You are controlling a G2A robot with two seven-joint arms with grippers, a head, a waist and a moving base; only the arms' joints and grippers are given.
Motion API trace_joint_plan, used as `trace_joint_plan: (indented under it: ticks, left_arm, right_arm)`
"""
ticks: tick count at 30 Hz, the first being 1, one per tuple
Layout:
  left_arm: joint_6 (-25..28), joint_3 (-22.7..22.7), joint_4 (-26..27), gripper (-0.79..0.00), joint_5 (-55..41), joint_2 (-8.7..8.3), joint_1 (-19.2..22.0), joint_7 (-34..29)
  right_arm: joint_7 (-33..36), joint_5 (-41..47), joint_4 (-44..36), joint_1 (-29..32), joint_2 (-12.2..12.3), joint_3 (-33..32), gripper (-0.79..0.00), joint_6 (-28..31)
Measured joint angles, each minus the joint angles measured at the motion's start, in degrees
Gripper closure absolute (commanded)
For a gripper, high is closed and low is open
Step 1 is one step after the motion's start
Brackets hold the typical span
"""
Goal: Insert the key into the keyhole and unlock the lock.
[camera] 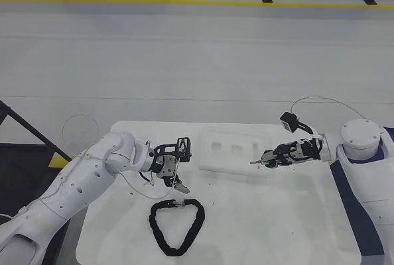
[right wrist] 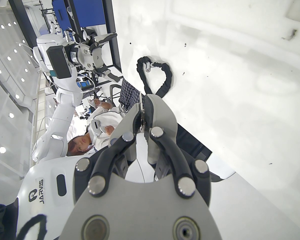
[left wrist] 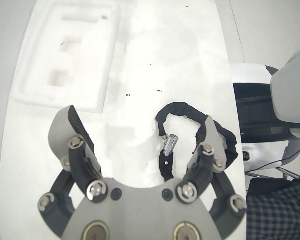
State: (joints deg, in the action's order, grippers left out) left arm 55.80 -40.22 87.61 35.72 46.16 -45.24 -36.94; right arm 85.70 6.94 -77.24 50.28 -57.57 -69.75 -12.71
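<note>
A black fabric-sleeved chain lock (camera: 176,225) lies in a loop on the white table (camera: 270,218), its silver lock cylinder (left wrist: 170,144) at the top of the loop with the keyhole end facing up. My left gripper (camera: 178,173) hovers open well above the table, a little behind the cylinder; in the left wrist view (left wrist: 142,123) the cylinder sits between the spread fingers. My right gripper (camera: 263,161) is off to the right above the table, shut on a small metal key (right wrist: 141,116) whose thin blade sticks out past the fingertips. The lock (right wrist: 153,74) lies farther off in the right wrist view.
A white foam tray (camera: 231,154) with several rectangular recesses sits at the back middle of the table, between the two grippers. A black frame (camera: 14,122) stands off the table's left side.
</note>
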Motion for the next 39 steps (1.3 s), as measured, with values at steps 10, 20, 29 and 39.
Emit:
trace_joint_plan:
  ticks: [10, 20, 29, 39]
  left_arm:
    - [0.24, -1.05, 0.14, -0.785, 20.68, 0.18, -7.32, 18.02]
    - [-4.20, -3.33, -1.85, -0.785, 42.37, -1.72, -19.62, 43.77]
    - [-8.68, -5.34, -1.61, -0.785, 52.51, -2.88, -22.98, 46.08]
    - [-7.35, -6.46, -4.35, -0.785, 53.64, -3.00, -23.85, 48.68]
  right_arm:
    - [0.00, 0.00, 0.00, 0.00, 0.00, 0.00, 0.000, 0.00]
    - [0.00, 0.00, 0.00, 0.00, 0.00, 0.00, 0.000, 0.00]
    - [0.00, 0.00, 0.00, 0.00, 0.00, 0.00, 0.000, 0.00]
    - [0.00, 0.00, 0.00, 0.00, 0.00, 0.00, 0.000, 0.00]
